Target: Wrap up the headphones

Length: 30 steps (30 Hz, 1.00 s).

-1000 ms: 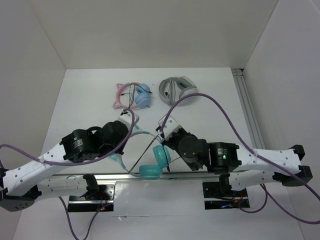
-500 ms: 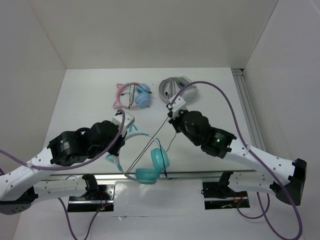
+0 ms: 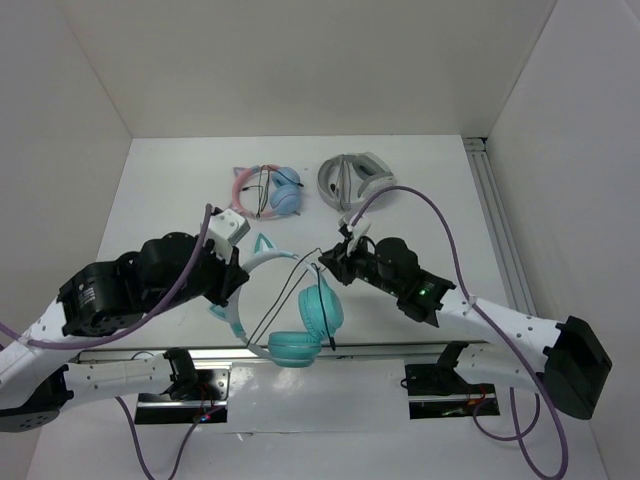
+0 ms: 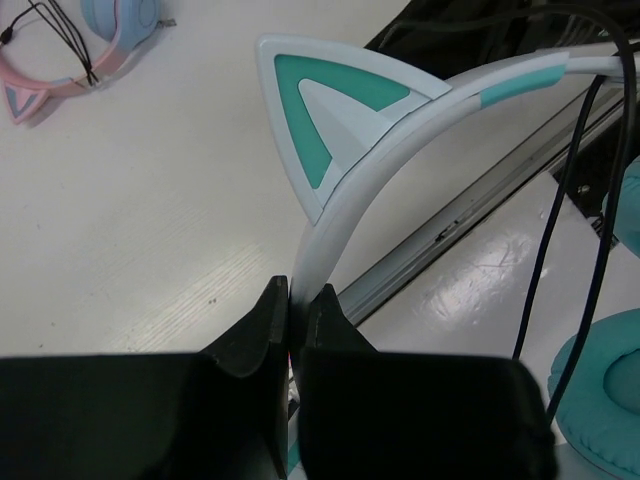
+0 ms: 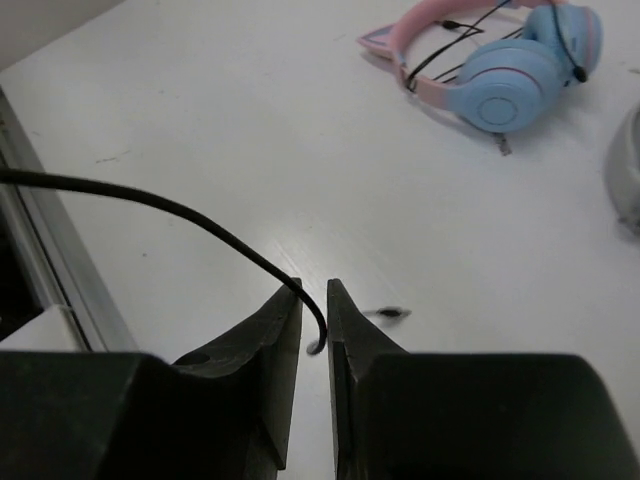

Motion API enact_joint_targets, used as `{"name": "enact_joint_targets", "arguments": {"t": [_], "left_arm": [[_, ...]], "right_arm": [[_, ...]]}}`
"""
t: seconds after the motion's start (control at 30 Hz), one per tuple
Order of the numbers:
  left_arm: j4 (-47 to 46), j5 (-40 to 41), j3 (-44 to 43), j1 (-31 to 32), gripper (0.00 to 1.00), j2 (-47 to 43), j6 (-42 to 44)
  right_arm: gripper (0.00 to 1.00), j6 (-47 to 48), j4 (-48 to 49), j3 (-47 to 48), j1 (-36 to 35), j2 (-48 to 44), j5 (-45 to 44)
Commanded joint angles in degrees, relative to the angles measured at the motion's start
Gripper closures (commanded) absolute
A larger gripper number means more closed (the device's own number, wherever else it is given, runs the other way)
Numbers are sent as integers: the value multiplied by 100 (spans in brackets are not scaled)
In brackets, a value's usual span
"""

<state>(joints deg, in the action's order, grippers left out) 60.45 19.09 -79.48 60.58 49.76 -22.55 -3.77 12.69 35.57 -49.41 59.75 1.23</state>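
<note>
The teal headphones (image 3: 320, 308) are held up near the table's front edge with their pale cat-ear headband (image 3: 262, 250) arching left. My left gripper (image 3: 234, 283) is shut on the headband (image 4: 345, 190) just below one cat ear, and the ear cups (image 4: 600, 400) hang at the right of the left wrist view. My right gripper (image 3: 322, 262) is just above the cups, part open at the thin black cable (image 5: 200, 220) near its curled end. The cable (image 4: 573, 190) loops slack past the headband.
Pink-and-blue cat-ear headphones (image 3: 268, 190) and grey-white headphones (image 3: 355, 178) lie at the back of the table. They also show in the right wrist view as pink-and-blue (image 5: 500, 70) and grey-white (image 5: 628, 170). A metal rail (image 3: 400, 350) runs along the front edge. White walls enclose the table.
My right gripper has come back down and left from near the grey-white headphones, and the taut cable has gone slack into a loop. My left arm has risen with the headband.
</note>
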Motion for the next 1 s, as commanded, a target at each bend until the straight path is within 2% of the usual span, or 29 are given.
{"name": "enact_joint_targets", "arguments": {"t": [0.0, 0.23, 0.47, 0.67, 0.97], "left_arm": [[-1043, -195, -331, 24, 100, -36, -329], [-1262, -143, -568, 24, 100, -98, -672], [-1071, 647, -753, 24, 100, -344, -1146], [-956, 1079, -867, 24, 100, -213, -1375], [-1079, 1202, -1034, 24, 100, -36, -1498]], "right_arm": [[77, -501, 1665, -252, 45, 238, 728], [77, -897, 3063, -525, 97, 1196, 861], [78, -1257, 4021, -657, -33, 2049, 1142], [79, -1310, 4356, -868, -218, 2261, 1020], [80, -1477, 4716, -929, -166, 2656, 1204]]}}
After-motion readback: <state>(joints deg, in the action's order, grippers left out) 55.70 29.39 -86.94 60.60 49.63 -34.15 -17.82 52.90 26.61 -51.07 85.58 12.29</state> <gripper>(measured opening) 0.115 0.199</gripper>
